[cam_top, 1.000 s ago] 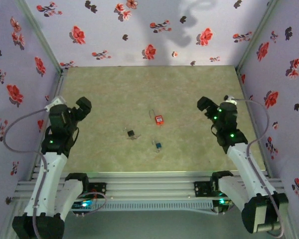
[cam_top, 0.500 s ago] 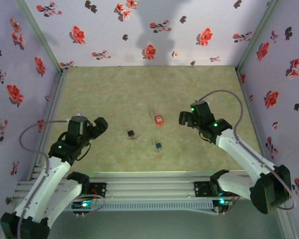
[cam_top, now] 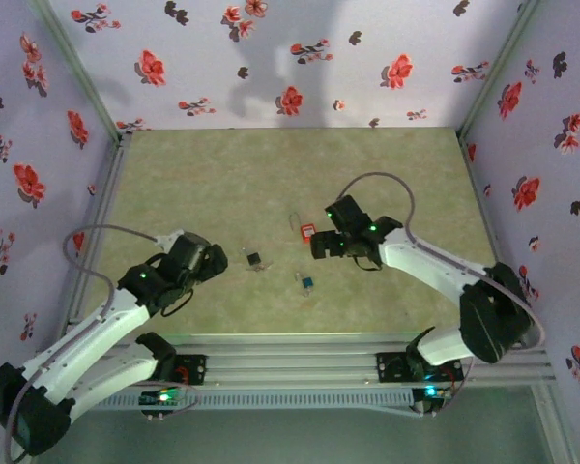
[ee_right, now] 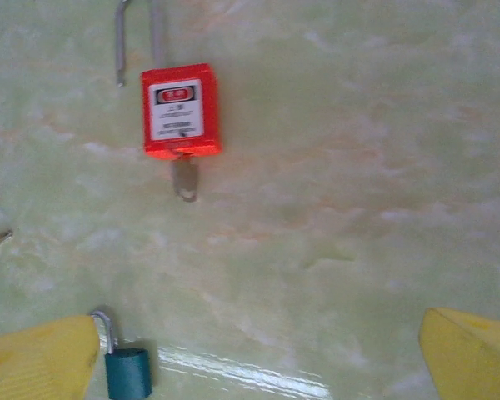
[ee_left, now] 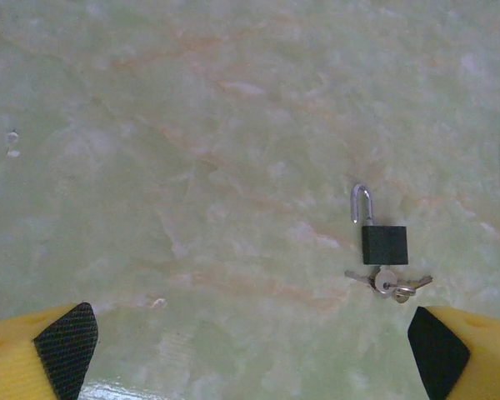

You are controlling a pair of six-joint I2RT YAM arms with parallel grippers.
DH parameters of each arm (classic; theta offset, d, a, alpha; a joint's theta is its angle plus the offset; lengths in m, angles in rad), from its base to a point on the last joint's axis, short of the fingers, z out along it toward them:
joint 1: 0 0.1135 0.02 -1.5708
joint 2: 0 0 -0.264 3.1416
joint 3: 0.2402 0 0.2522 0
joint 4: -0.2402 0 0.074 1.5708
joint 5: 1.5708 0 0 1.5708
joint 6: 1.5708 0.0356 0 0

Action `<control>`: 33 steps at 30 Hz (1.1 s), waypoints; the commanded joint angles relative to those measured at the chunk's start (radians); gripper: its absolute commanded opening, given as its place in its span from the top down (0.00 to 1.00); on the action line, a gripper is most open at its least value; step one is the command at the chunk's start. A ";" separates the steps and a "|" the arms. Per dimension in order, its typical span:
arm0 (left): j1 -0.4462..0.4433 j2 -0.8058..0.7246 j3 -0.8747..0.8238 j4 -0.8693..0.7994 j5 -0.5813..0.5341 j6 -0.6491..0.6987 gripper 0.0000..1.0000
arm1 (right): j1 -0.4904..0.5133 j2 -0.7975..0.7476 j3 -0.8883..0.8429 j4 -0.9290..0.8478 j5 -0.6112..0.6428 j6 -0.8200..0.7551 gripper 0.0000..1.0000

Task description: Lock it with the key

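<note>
Seen from the top camera, the red padlock [cam_top: 309, 231] lies just left of the right gripper [cam_top: 323, 244], that arm stretched in low; the black padlock [cam_top: 254, 258] sits near the left gripper [cam_top: 213, 261], that arm also low
Left wrist: black padlock [ee_left: 384, 244], shackle popped, keys [ee_left: 389, 283] at its base, ahead of wide-spread fingers [ee_left: 65, 337], untouched
Right wrist: red padlock [ee_right: 180, 110], key [ee_right: 184, 177] inserted, ahead-left; teal padlock [ee_right: 128, 372] right by one finger [ee_right: 42, 358]; jaws wide apart, holding nothing
</note>
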 commanded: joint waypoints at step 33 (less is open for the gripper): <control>-0.129 -0.044 0.014 -0.061 -0.126 -0.114 0.00 | 0.034 0.546 0.436 -0.102 0.052 -0.133 0.31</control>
